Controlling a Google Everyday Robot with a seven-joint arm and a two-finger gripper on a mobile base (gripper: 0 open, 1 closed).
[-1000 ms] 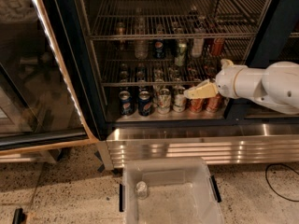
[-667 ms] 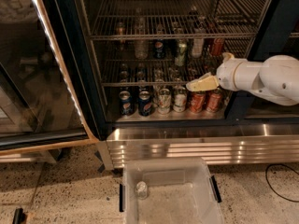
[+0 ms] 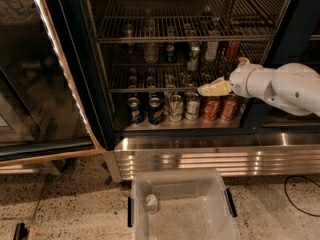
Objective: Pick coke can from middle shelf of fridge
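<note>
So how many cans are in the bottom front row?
6, left to right: two blue cans, two silvery cans, two orange-red cans below the gripper. Others may hide behind them.

Gripper [image 3: 210, 89] at fridge [image 3: 200, 156] rack front, coke can [image 3: 233, 49] above-right, orange-red cans [image 3: 211, 109] beneath

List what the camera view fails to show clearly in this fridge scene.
coke can, upper right: lettering too small, dim.
Whatever stands behind the gripper, which hovers above the orange-red cans: hidden by it.
clear bin on the floor: cut off by the bottom edge.
</note>
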